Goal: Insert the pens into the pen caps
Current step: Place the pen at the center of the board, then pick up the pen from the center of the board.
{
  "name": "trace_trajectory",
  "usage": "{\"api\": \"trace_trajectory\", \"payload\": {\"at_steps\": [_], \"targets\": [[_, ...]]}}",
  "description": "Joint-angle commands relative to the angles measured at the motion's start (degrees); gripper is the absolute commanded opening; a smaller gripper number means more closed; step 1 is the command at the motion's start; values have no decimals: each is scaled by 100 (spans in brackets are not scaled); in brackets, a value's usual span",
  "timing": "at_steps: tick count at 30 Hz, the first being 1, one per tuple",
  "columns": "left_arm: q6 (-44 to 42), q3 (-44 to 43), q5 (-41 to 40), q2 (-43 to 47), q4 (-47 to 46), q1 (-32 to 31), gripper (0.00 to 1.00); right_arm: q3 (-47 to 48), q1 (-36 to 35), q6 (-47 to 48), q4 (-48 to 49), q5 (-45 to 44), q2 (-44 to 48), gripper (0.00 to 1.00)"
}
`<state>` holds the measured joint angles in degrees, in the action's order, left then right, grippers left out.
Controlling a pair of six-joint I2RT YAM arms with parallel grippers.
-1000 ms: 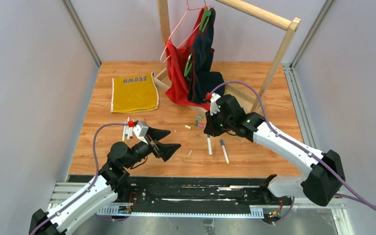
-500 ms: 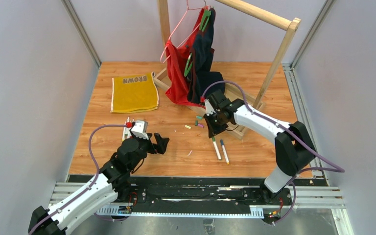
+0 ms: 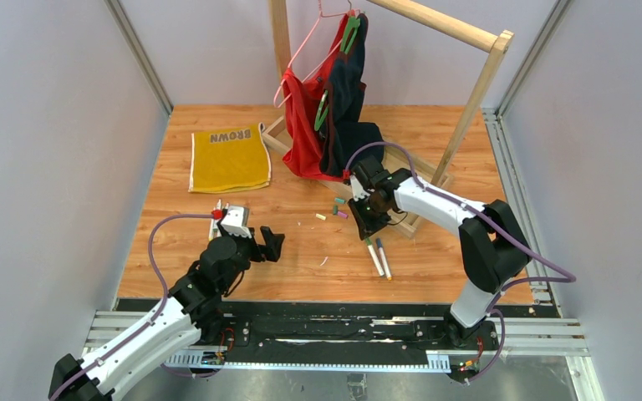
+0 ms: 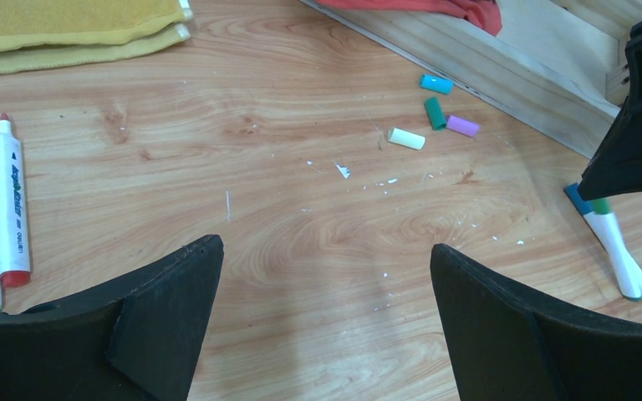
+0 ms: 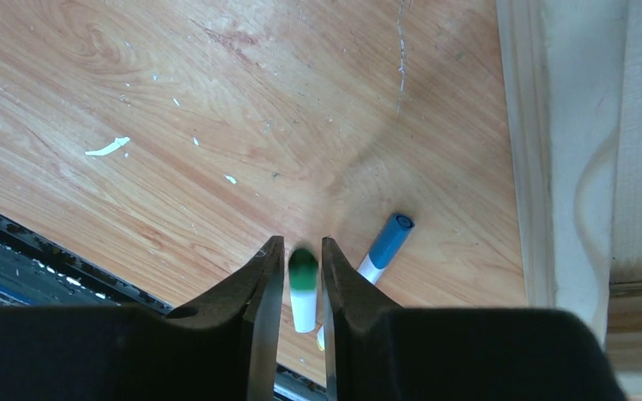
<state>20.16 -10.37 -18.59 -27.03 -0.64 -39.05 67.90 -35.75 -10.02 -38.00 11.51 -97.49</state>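
From above, the right tool (image 3: 366, 229) sits on the far end of the green-tipped pen (image 3: 374, 257), which lies near-to-far on the counter (image 3: 301, 251). The pen caps (image 3: 335, 208) lie just left and far of it, well apart from the left tool (image 3: 271, 243).

The left wrist view shows the left tool spread wide and empty.

In the right wrist view, the right tool's fingers are almost together, pinching the pen's green end. A blue-ended pen (image 5: 387, 241) lies just to its right.

- Two pens (image 4: 10, 209) lay side by side far left, before the folded cloth (image 3: 229, 157).
- The caps (image 4: 435, 113) clustered mid-table, before the rack's base rail (image 4: 485, 67).
- Right of them a third pen (image 5: 303, 296) lay beside a fourth (image 5: 389, 238), seemingly pinched in the right gripper (image 5: 302, 251).
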Motion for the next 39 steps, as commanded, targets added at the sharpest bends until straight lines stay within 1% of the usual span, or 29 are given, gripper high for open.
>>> {"api": "trace_trajectory", "payload": {"at_steps": [1, 6, 12, 15, 18, 22, 24, 28, 31, 35, 37, 39], "targets": [[-30, 18, -167, 74, -18, 38, 98, 9, 111, -25, -69, -96, -9, 25], [14, 0, -263, 100, 45, 38, 98, -13, 136, -17, -59, -70, 35, 32], [196, -165, -267, 64, 92, 38, 98, -61, 152, 20, 36, 77, 291, 33], [262, -485, -336, -262, 289, 65, 98, -130, 168, 48, 170, 217, 548, 35], [320, -867, -232, -885, 477, 276, 100, -361, 256, 45, 452, 446, 917, 37], [346, -1203, -25, -1612, 599, 853, 90, -870, 523, 30, 976, 915, 1497, 38], [307, -1353, -41, -1816, 776, 1393, 85, -1111, 670, -17, 1188, 1104, 1765, 38], [386, -1499, 176, -2048, 1028, 2390, 67, -1512, 792, -138, 1625, 1231, 2270, 37], [392, -1596, 135, -2234, 1317, 2864, 64, -1682, 813, -232, 1878, 1340, 2527, 34], [522, -1662, -233, -2532, 1549, 3239, 59, -1900, 823, -400, 2248, 1458, 2794, 32], [537, -1680, -162, -2749, 1534, 3466, 57, -1960, 824, -456, 2374, 1544, 2862, 31], [541, -1745, -42, -2998, 1532, 3672, 52, -2013, 824, -485, 2464, 1595, 2920, 30]]}}
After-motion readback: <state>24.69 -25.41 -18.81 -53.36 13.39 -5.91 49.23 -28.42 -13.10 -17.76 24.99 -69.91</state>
